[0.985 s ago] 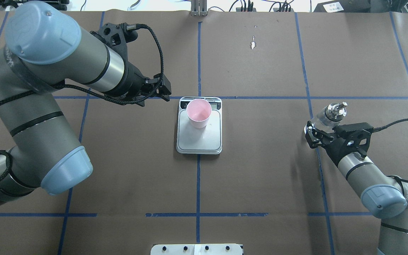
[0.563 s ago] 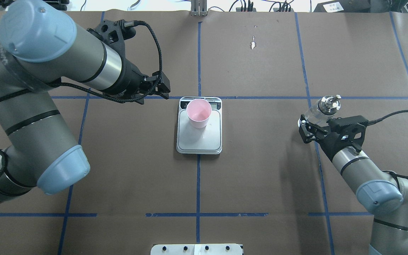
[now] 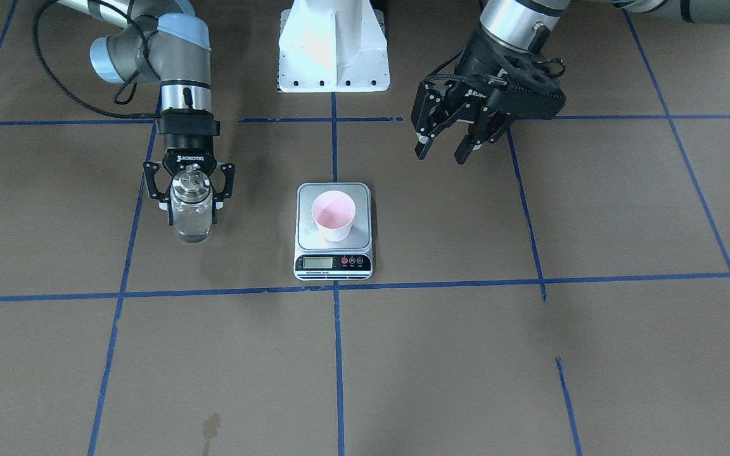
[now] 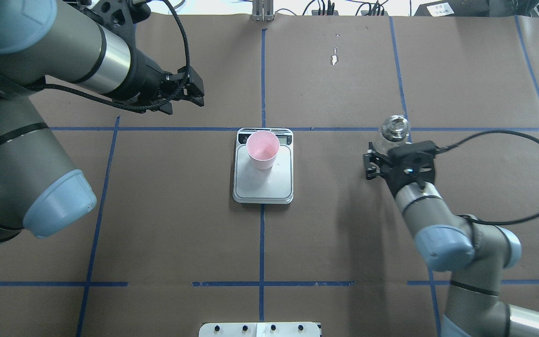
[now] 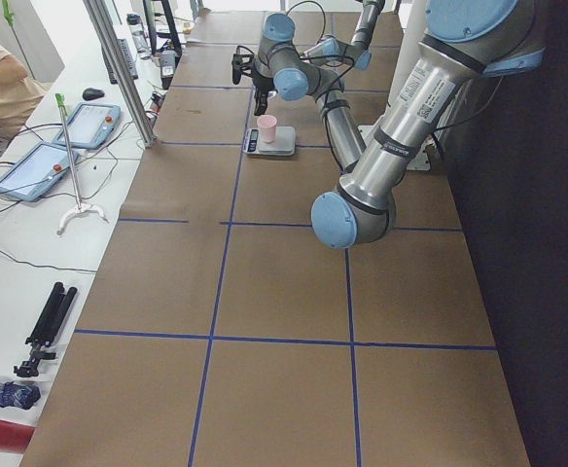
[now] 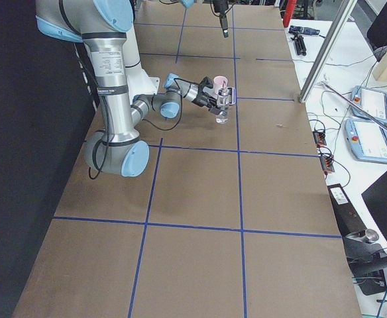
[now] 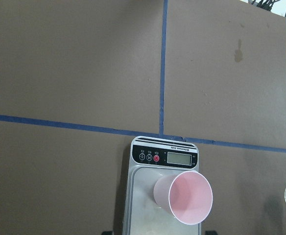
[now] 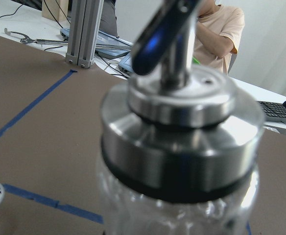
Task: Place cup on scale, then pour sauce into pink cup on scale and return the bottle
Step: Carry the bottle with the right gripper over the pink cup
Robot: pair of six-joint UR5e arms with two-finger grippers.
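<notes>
The pink cup (image 3: 333,215) (image 4: 262,150) (image 7: 184,196) stands upright on the silver scale (image 3: 360,201) (image 4: 262,187) (image 7: 139,188), toward its display end. My right gripper (image 3: 192,218) (image 4: 392,149) is shut on the clear glass bottle (image 3: 191,212) (image 4: 394,128) (image 6: 223,106), which is upright to the right of the scale in the overhead view. Its silver spout cap (image 8: 179,107) fills the right wrist view. Clear sauce (image 3: 191,227) shows through the glass. I cannot tell whether the bottle's base touches the table. My left gripper (image 3: 440,155) (image 4: 199,96) hangs open and empty, beyond and left of the scale.
Brown paper with blue tape lines covers the table. The white robot base (image 3: 333,50) is on the near side of the scale. An aluminium post (image 4: 262,11) stands at the far edge. A person (image 8: 216,29) and tablets (image 5: 65,136) are beyond the table's far side.
My right gripper has carried the bottle leftward toward the scale and turned it from tilted to upright. The left arm has drawn back up and left, away from the scale.
</notes>
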